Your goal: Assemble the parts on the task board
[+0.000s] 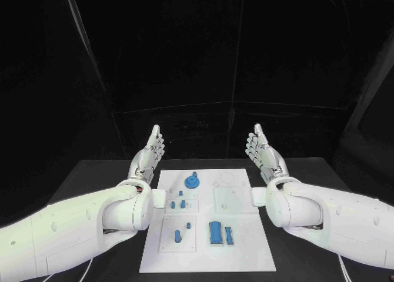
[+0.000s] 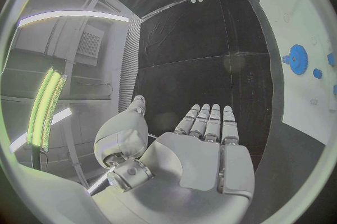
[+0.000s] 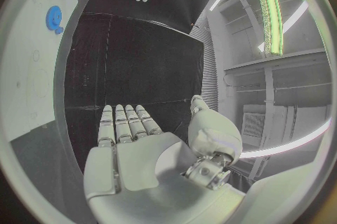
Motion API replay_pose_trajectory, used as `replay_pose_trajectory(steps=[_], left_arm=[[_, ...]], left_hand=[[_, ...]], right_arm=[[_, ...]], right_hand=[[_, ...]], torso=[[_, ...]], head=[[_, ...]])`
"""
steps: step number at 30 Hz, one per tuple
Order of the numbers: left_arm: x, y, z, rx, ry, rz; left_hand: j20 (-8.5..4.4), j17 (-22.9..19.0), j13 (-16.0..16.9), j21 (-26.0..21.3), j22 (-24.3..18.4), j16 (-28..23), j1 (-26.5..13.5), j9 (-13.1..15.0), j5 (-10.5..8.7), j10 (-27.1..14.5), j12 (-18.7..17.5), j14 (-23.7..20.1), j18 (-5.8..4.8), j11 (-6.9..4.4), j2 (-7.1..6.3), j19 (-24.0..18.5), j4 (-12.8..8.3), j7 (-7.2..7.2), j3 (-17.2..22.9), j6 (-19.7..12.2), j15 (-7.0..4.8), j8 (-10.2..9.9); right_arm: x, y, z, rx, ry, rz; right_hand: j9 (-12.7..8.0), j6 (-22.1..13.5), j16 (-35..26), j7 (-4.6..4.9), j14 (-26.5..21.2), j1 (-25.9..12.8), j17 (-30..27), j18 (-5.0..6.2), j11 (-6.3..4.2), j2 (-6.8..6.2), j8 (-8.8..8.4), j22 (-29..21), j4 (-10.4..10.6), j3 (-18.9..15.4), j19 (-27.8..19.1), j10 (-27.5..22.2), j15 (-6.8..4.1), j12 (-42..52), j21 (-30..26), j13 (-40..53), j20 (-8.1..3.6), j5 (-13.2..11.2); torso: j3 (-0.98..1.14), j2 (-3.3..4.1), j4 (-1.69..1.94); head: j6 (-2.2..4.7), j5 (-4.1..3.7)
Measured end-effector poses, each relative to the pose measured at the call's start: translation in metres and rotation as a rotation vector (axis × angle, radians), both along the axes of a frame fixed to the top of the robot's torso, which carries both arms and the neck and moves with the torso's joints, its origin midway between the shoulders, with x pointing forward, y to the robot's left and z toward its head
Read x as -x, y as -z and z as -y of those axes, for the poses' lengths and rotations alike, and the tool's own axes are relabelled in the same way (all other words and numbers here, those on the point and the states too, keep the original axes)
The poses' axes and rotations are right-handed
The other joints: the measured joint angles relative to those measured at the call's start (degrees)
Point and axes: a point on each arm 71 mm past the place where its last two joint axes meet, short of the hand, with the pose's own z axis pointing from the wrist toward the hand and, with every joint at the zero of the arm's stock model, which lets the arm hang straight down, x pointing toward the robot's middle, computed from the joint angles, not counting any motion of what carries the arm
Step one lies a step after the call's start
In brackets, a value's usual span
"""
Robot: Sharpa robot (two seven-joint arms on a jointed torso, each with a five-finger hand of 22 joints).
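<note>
Here the left robot hand point(image 1: 149, 154) and right robot hand point(image 1: 263, 154) flank the task board point(image 1: 239, 247), fingers straight, apart, holding nothing; blue parts point(image 1: 216, 232) lie on it atop the black surface point(image 1: 95, 176).

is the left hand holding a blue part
No, the left hand is flat with fingers straight beside the task board, and the blue parts lie on the board.

White task board point(image 1: 239, 249) flat mid-table, small blue parts point(image 1: 216, 232) lying in its recesses
</note>
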Motion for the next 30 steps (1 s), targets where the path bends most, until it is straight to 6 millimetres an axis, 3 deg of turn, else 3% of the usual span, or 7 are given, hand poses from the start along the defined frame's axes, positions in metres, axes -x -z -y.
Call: replay_pose_trajectory(steps=[11,14,16,17,18,20,30], left_arm=[[0.0,-0.0003,-0.001,-0.013,-0.015,0.004],[0.0,-0.0003,-0.0011,-0.015,-0.016,0.004],[0.0,-0.0004,-0.0012,-0.015,-0.017,0.004],[0.0,-0.0004,-0.0012,-0.015,-0.017,0.005],[0.0,-0.0004,-0.0012,-0.016,-0.018,0.005],[0.0,-0.0004,-0.0013,-0.016,-0.018,0.005],[0.0,-0.0004,-0.0014,-0.017,-0.019,0.005]], left_hand=[[-0.54,0.01,0.01,0.0,-0.33,0.0,-5.91,0.01,0.0,-4.41,-0.2,-4.01,0.01,-0.07,0.01,-3.32,0.0,-0.1,-0.31,-4.0,-0.04,0.0],[-0.52,0.01,0.02,0.0,-0.34,0.0,-7.07,0.01,0.0,-5.16,-0.22,-4.84,-0.89,-0.21,-0.05,-4.12,0.0,-0.03,-0.31,-4.72,-0.04,0.0],[-0.55,0.01,0.02,0.0,-0.34,0.0,-9.35,0.02,0.0,-7.75,-0.22,-7.39,-0.9,-0.03,-0.03,-8.12,0.0,-0.08,-0.31,-7.15,-0.06,0.01],[-0.52,0.01,0.02,0.0,-0.34,0.0,-10.5,0.02,0.0,-10.37,-0.22,-9.97,-0.9,-0.07,-0.02,-9.07,0.0,-0.08,-0.31,-9.64,-0.09,0.0],[-0.52,0.0,0.02,0.0,-0.34,0.0,-11.95,0.02,0.0,-11.31,-0.22,-10.83,-0.9,-0.12,0.0,-9.47,0.0,-0.08,-0.31,-10.52,-0.04,0.0],[-0.59,-0.02,0.03,0.0,-0.34,0.0,-15.6,0.02,0.0,-11.74,-0.22,-11.38,-0.9,-0.08,-0.02,-9.55,0.0,-0.12,-0.31,-10.92,-0.04,0.0],[-0.59,-0.04,-0.02,0.0,-0.39,0.0,-15.69,0.03,0.0,-11.74,-0.22,-11.38,-0.89,-0.08,-0.02,-9.54,0.0,-0.12,-0.31,-10.92,-0.04,0.01]], right_arm=[[0.0,0.0002,0.0015,0.002,0.022,-0.004],[0.0,0.0002,0.0017,0.002,0.024,-0.004],[0.0,0.0002,0.0017,0.002,0.025,-0.004],[0.0,0.0002,0.0018,0.002,0.026,-0.004],[0.0,0.0002,0.0017,0.002,0.026,-0.004],[0.0,0.0002,0.0018,0.002,0.027,-0.004],[0.0,0.0002,0.002,0.001,0.029,-0.005]], right_hand=[[-0.06,-4.04,0.0,-0.14,-4.77,-6.2,0.01,0.02,-0.05,0.01,0.0,0.01,0.0,0.0,-4.48,-4.62,-0.05,0.0,0.0,0.01,-0.24,0.0],[-0.06,-4.92,0.0,-0.21,-5.81,-7.55,0.01,-0.88,-0.23,0.02,0.0,0.01,0.0,0.0,-5.45,-5.57,0.12,0.0,0.0,0.02,-0.19,0.0],[-0.06,-5.26,0.0,-0.14,-6.36,-8.16,0.01,-0.87,-0.08,-0.12,0.0,0.01,0.0,0.0,-5.97,-6.2,0.02,0.0,0.0,0.02,-0.24,0.0],[-0.05,-6.42,0.0,-0.14,-7.65,-9.94,0.01,-0.88,-0.09,-0.09,0.0,0.01,0.0,0.0,-7.31,-7.51,0.02,0.0,0.0,0.02,-0.21,0.0],[-0.05,-9.55,0.0,-0.16,-8.6,-11.19,0.01,-0.87,-0.11,-0.06,0.0,0.01,0.0,0.0,-9.63,-8.48,0.0,0.0,0.0,0.02,-0.2,0.0],[-0.05,-11.22,0.01,-0.17,-12.71,-15.51,0.01,-0.87,-0.11,-0.05,0.0,0.01,0.0,0.0,-12.26,-12.39,0.01,0.0,0.0,0.01,-0.22,0.0],[-0.04,-11.37,0.01,-0.15,-13.26,-17.11,0.02,-0.87,-0.1,0.01,0.0,0.01,0.0,0.0,-12.46,-12.95,0.01,0.0,0.0,-0.03,-0.24,0.0]], torso=[[0.0,0.01,0.01],[0.0,0.01,0.01],[0.0,0.01,0.01],[0.0,0.01,0.01],[0.0,0.01,0.01],[0.0,0.01,0.01],[0.0,0.01,0.01]], head=[[0.0,0.01],[0.0,0.01],[0.0,0.01],[0.0,0.01],[0.0,0.01],[0.0,0.01],[0.0,0.01]])
